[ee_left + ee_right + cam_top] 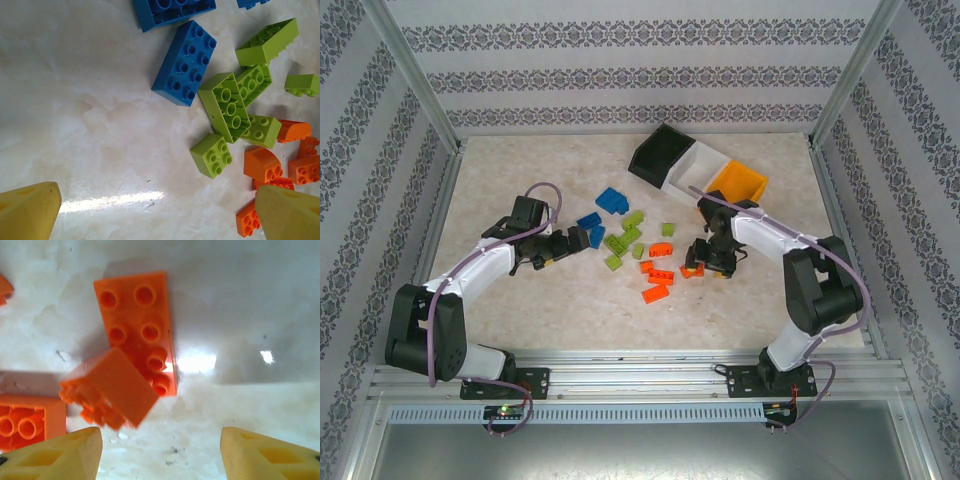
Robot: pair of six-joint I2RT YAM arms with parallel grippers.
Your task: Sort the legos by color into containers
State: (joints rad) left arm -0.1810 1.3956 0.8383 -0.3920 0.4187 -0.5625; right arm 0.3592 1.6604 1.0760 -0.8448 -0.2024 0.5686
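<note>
The right gripper [160, 452] hangs half open, empty, over a long orange brick [137, 330] with a smaller orange brick [112, 387] tilted against it; the left gripper [155, 212] is wide open, empty.

No legible text or markings

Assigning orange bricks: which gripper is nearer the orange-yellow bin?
Right. The right gripper is on the near side of the orange-yellow bin; the left gripper is across the bricks.

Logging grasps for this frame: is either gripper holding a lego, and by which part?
Nothing is held. The left gripper hangs open above the table; the right gripper is open too, the orange legos lying on the table ahead of it.
</note>
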